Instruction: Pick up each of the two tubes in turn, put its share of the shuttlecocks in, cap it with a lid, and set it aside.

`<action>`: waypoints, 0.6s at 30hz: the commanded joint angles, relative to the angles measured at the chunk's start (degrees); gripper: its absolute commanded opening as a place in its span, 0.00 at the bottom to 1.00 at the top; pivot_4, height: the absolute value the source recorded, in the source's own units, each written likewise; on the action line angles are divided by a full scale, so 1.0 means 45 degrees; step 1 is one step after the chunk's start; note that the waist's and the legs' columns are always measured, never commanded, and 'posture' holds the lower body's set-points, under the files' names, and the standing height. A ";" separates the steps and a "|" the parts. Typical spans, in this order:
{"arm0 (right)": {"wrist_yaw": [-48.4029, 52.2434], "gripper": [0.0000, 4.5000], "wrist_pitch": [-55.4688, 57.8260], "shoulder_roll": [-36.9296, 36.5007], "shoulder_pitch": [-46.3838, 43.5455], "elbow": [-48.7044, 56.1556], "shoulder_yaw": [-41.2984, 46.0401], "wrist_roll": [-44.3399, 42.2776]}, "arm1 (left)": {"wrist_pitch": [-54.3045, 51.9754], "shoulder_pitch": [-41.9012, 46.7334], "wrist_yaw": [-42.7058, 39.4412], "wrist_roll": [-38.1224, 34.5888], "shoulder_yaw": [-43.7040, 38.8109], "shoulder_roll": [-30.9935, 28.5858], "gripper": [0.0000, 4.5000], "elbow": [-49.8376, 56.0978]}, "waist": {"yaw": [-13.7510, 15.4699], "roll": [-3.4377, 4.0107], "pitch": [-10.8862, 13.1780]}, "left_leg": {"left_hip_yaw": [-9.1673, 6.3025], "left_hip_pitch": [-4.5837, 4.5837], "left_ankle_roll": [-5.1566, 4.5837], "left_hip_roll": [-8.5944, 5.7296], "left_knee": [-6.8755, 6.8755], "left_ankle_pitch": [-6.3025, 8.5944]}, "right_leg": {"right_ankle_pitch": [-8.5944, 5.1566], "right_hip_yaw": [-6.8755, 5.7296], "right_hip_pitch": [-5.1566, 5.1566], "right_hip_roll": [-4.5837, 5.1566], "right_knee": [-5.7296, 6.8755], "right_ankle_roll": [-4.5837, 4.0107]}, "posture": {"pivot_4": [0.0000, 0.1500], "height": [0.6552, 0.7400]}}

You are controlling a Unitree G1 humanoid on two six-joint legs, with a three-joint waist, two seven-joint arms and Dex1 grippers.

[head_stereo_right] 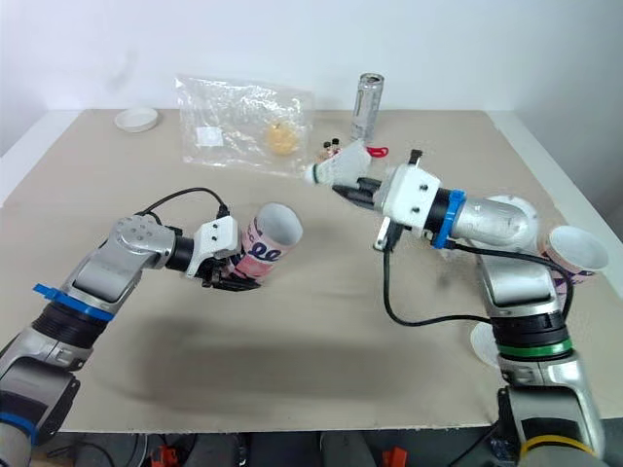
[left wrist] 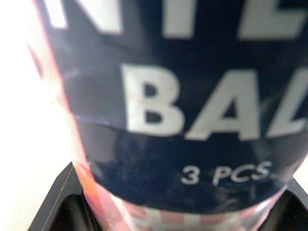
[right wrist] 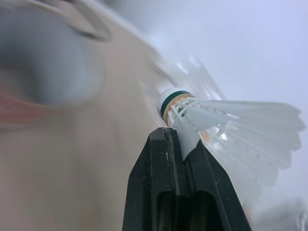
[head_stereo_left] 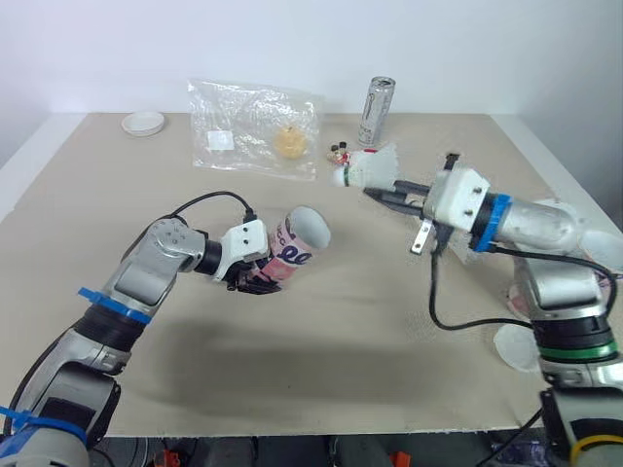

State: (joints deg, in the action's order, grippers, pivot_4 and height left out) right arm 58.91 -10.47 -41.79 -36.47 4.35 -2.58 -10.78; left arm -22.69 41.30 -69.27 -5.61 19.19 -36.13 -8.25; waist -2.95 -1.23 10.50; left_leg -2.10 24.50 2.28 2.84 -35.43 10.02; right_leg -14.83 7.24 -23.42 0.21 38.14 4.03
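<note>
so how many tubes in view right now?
2. One tube is held tilted in the left pincer, open end up. The other tube is at the right edge of the table.

Bright, even light from above, soft broad shadows on the table (head_stereo_left: pixel 292 355), pale glare on the bag (head_stereo_left: pixel 253 122), tube (left wrist: pixel 192 120) close and blurred in the left wrist view, white washout beside it, shuttlecock (right wrist: pixel 231 125) crisp, background smeared.

Looks like a lab: beige worktable (head_stereo_left: pixel 341 341) against plain white wall (head_stereo_left: pixel 292 39).
</note>
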 commanded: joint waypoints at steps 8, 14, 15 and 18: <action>0.1240 0.01 -0.1234 0.0255 -0.1488 0.0354 -0.1427 0.0581 | -0.0266 0.0579 -0.0235 -0.0002 -0.0082 0.0370 0.64 -0.0091 | 0.0033 0.0001 0.0001 | 0.0001 0.0006 0.0000 0.0001 -0.0019 -0.0002 | 0.0006 0.0000 0.0000 0.0001 0.0006 -0.0002 | 1.00 1.00; 0.1710 0.07 -0.2020 0.0223 -0.1603 -0.0261 -0.1877 0.0963 | -0.0227 0.0664 -0.0199 0.0011 -0.0171 0.0429 0.64 -0.0064 | 0.0046 0.0001 0.0001 | 0.0001 0.0018 0.0000 -0.0001 -0.0018 0.0000 | 0.0005 -0.0001 -0.0005 0.0007 0.0005 -0.0011 | 1.00 1.00; 0.1716 0.15 -0.2104 0.0223 -0.1634 -0.0364 -0.1878 0.0993 | -0.0240 0.0663 -0.0202 0.0003 -0.0178 0.0428 0.64 -0.0044 | 0.0046 0.0001 0.0001 | 0.0001 0.0017 0.0000 -0.0001 -0.0018 0.0000 | 0.0005 -0.0001 -0.0005 0.0007 0.0005 -0.0012 | 1.00 1.00; 0.1749 0.41 -0.2352 0.0190 -0.1742 -0.0682 -0.1885 0.1017 | -0.0255 0.0609 -0.0201 -0.0015 -0.0200 0.0431 0.64 0.0028 | 0.0046 0.0001 0.0001 | 0.0001 0.0015 0.0000 -0.0001 -0.0020 0.0000 | 0.0006 0.0000 -0.0005 0.0006 0.0007 -0.0011 | 1.00 1.00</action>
State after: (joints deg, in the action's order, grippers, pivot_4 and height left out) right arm 66.19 -19.87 -40.60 -43.44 1.24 -11.83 -6.34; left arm -24.06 42.95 -70.28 -5.17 19.44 -34.23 -9.92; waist -2.74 -1.22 10.50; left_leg -2.10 24.55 2.28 2.83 -35.52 10.01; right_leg -14.81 7.23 -23.43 0.24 38.17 3.98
